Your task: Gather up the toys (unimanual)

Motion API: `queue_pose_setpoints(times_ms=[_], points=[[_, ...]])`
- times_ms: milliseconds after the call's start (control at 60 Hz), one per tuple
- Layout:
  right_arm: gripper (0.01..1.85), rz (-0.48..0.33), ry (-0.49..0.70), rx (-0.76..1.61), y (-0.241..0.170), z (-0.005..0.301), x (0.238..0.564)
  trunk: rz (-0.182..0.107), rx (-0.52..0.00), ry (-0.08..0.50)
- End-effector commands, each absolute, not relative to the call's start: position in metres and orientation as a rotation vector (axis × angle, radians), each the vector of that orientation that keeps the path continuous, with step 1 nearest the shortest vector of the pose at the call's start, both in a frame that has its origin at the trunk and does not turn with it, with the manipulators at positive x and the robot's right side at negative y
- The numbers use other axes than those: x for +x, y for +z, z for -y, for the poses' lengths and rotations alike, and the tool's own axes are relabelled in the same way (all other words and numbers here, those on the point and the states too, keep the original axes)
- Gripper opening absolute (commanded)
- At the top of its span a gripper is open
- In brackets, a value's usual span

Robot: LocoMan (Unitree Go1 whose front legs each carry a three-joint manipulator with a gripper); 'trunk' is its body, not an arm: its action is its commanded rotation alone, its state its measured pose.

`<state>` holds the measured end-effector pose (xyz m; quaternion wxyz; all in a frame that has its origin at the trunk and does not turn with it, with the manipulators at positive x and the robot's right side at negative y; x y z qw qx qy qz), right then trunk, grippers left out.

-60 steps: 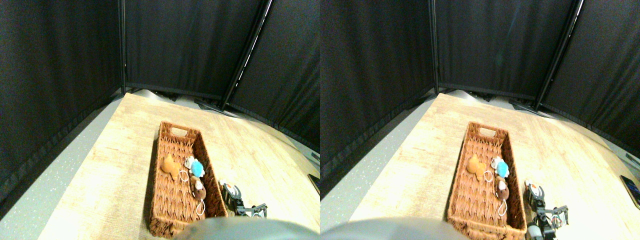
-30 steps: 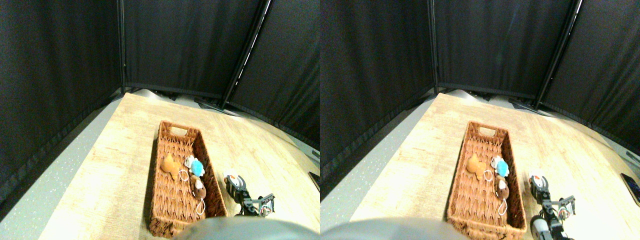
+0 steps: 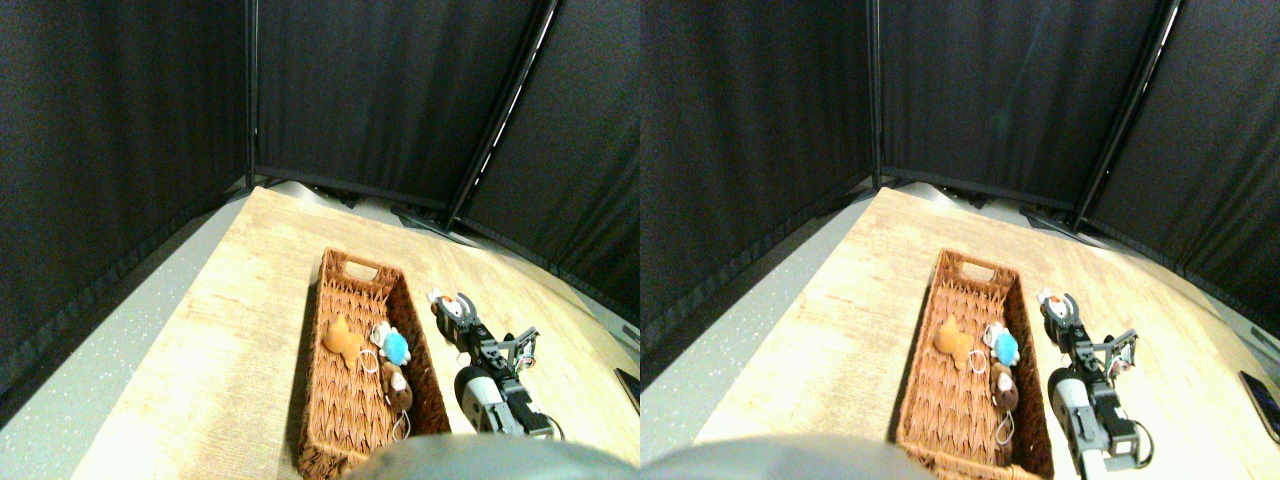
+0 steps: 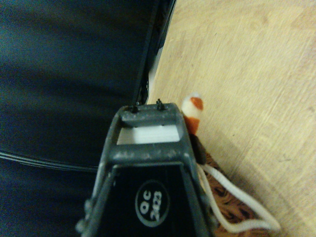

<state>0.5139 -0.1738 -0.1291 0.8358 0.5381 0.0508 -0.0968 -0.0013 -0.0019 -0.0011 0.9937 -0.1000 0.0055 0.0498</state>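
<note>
A wicker basket (image 3: 316, 340) lies on the wooden table and holds an orange toy (image 3: 342, 338), a blue toy (image 3: 395, 346) and a brown toy (image 3: 397, 387). My right gripper (image 3: 450, 308) is raised just right of the basket's far half, shut on a small orange-and-white toy (image 3: 445, 301). In the wrist view that toy (image 4: 192, 109) sticks out beside the dark jaw frame, and its white string loop (image 4: 239, 210) hangs below it.
The wooden table (image 3: 250, 300) stretches to the left of and beyond the basket. Black curtain panels (image 3: 380, 90) close off the back and both sides. A dark phone (image 3: 630, 385) lies at the table's right edge.
The right gripper has risen off the table with the orange-and-white toy and moved farther out alongside the basket. The camera has shifted slightly.
</note>
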Motion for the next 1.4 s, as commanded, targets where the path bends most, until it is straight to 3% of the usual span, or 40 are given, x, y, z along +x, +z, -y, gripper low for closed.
queue_pose_setpoints(times_ms=[17,767,1167,1233,1267,1300,1400], points=[[0.06,-0.095,-0.149,1.128,-0.12,0.167,0.518,-0.01,-0.231,0.122],[0.06,-0.212,-0.072,1.136,-0.131,0.108,0.541,0.041,-0.348,0.221],[0.06,-0.247,-0.035,1.146,-0.137,0.093,0.546,0.04,-0.354,0.234],[0.36,-0.26,0.013,1.094,-0.137,0.097,0.545,0.038,-0.35,0.231],[0.87,-0.287,0.035,1.072,-0.138,0.102,0.543,0.038,-0.346,0.229],[1.27,-0.282,0.031,1.032,-0.137,0.104,0.542,0.037,-0.344,0.227],[1.47,-0.275,0.037,1.014,-0.137,0.109,0.54,0.035,-0.335,0.219]])
